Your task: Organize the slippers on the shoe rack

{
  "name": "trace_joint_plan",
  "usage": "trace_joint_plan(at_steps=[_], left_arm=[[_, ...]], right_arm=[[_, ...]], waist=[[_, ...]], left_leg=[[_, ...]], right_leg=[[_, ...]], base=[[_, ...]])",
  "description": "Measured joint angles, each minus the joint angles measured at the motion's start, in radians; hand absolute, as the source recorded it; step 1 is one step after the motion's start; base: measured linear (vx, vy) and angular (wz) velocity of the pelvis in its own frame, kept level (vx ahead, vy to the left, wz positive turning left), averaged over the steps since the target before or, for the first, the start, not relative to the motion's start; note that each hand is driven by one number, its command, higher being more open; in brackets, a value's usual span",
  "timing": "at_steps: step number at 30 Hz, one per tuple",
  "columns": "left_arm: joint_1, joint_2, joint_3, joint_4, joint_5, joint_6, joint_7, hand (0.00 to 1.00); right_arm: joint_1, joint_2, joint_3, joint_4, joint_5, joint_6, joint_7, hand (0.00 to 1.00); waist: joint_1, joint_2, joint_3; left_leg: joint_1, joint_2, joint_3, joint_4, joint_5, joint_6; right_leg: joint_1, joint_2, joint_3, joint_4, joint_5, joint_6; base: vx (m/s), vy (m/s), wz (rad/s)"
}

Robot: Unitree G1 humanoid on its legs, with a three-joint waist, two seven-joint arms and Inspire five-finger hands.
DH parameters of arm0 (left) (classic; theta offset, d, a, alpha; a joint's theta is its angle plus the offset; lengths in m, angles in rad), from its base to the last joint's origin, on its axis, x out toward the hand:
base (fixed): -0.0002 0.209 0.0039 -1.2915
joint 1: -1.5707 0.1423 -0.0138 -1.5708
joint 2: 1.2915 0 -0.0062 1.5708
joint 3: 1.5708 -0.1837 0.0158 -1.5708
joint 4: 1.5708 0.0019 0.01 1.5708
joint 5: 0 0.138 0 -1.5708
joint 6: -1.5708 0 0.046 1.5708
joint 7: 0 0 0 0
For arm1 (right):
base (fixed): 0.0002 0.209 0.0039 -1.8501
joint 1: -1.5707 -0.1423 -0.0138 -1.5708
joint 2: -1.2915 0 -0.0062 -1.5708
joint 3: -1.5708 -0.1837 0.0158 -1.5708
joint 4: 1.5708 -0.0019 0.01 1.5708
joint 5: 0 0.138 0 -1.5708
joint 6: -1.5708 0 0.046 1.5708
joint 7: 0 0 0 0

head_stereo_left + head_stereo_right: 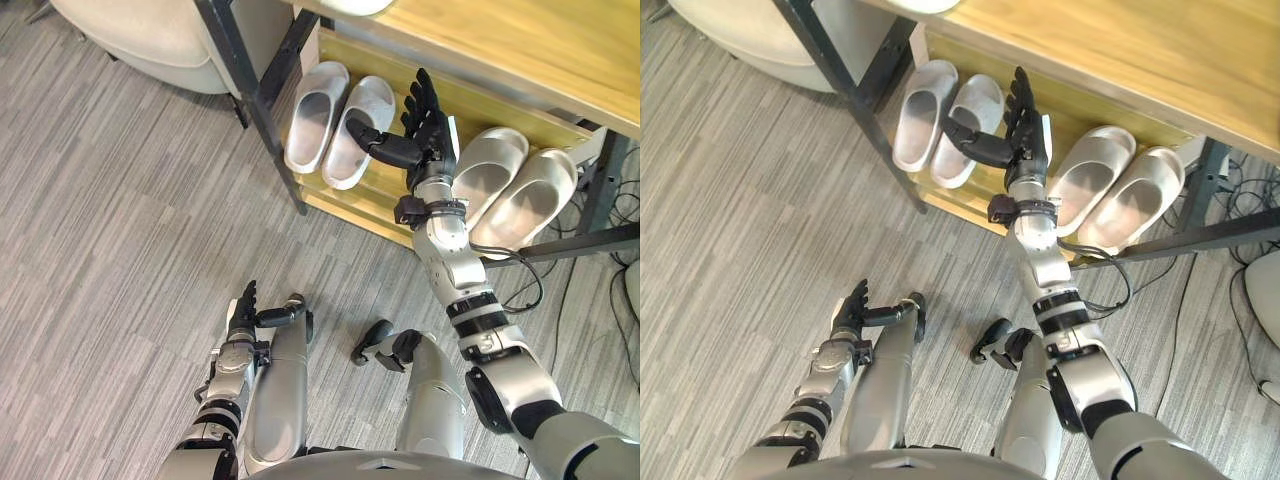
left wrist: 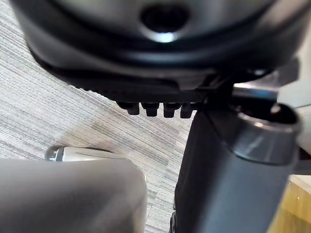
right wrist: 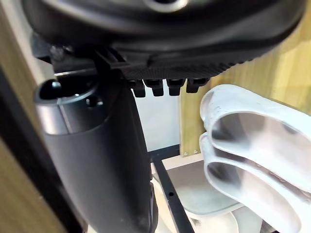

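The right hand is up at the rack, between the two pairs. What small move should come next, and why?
Probably draw the right hand back from the yellow wooden lower shelf: it is open, holds nothing, and both the white pair of slippers and the pale grey pair of slippers already lie side by side there. The left hand hangs open, idle.

On the shoe rack [image 1: 383, 190], the gap between the left pair of slippers [image 1: 357, 130] and the right pair [image 1: 535, 195] is taken up by the right hand [image 1: 427, 128]. Headroom is capped by the rack's top board [image 1: 520, 50]. The rack's left corner is barred by a black post [image 1: 255, 95]; open floor [image 1: 130, 230] is left before the rack.
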Motion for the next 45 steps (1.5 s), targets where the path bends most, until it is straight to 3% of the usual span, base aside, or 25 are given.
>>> trace_joint_plan(at_steps=[7, 14, 16, 22, 26, 31, 38, 45], left_arm=[[0.053, -0.016, -0.119, 0.065, 0.017, 0.013, -0.002, 1.00], [0.093, -0.017, -0.229, 0.104, 0.045, 0.015, -0.008, 1.00], [0.124, -0.017, -0.237, 0.107, 0.064, 0.016, -0.007, 1.00], [0.180, -0.014, -0.279, 0.102, 0.104, 0.012, -0.008, 1.00], [0.218, 0.005, -0.330, 0.011, 0.126, 0.014, -0.002, 1.00], [0.244, 0.006, -0.388, -0.106, 0.129, 0.012, -0.010, 1.00], [0.253, 0.037, -0.491, -0.282, 0.095, 0.012, -0.055, 1.00], [0.264, 0.119, -0.710, -0.586, 0.015, -0.014, -0.148, 1.00]], right_arm=[[0.361, 0.013, 0.085, -0.074, -0.152, 0.012, 0.059, 1.00], [0.578, 0.014, 0.074, 0.051, -0.263, 0.022, 0.114, 1.00], [0.655, 0.015, 0.060, 0.101, -0.312, 0.027, 0.134, 1.00], [0.701, 0.020, 0.059, 0.252, -0.359, 0.034, 0.149, 1.00], [0.702, 0.047, 0.058, 0.318, -0.359, 0.041, 0.147, 1.00], [0.721, 0.059, 0.016, 0.348, -0.360, 0.058, 0.140, 1.00], [0.738, 0.058, -0.030, 0.410, -0.355, 0.062, 0.130, 1.00], [0.759, 0.046, -0.050, 0.454, -0.337, 0.062, 0.137, 1.00]], waist=[[-0.036, -0.003, -0.079], [-0.090, 0.005, -0.118], [-0.102, 0.019, -0.148], [-0.110, 0.052, -0.184], [-0.110, 0.053, -0.186], [-0.111, 0.051, -0.187], [-0.124, 0.048, -0.188], [-0.136, 0.051, -0.205]], left_leg=[[0.247, -0.008, 0.049, -0.289, 0.085, 0.006], [0.496, -0.012, 0.093, -0.620, 0.215, 0.009], [0.582, -0.008, 0.116, -0.716, 0.247, 0.013], [0.646, -0.017, 0.133, -0.750, 0.250, 0.015], [0.676, -0.028, 0.133, -0.777, 0.267, 0.026], [0.722, -0.037, 0.133, -0.804, 0.268, 0.023], [0.749, -0.040, 0.128, -0.826, 0.268, 0.025], [0.784, -0.046, 0.120, -0.845, 0.271, 0.041]], right_leg=[[0.189, 0.053, 0.002, -0.245, 0.087, 0.038], [0.379, 0.130, 0.002, -0.536, 0.219, 0.073], [0.460, 0.169, 0.013, -0.661, 0.280, 0.084], [0.569, 0.210, 0.034, -0.852, 0.389, 0.098], [0.618, 0.226, 0.036, -0.937, 0.442, 0.094], [0.672, 0.233, 0.044, -1.002, 0.476, 0.099], [0.682, 0.238, 0.058, -1.002, 0.476, 0.097], [0.712, 0.239, 0.050, -1.002, 0.463, 0.103]], base=[[0.09, 0.023, -0.08], [0.11, 0.043, -0.12], [0.09, 0.076, -0.26], [-0.01, 0.054, -0.15], [-0.07, 0.018, -0.02], [-0.07, 0.023, -0.04], [-0.01, 0.011, -0.06], [0.05, 0.015, 0.03]])
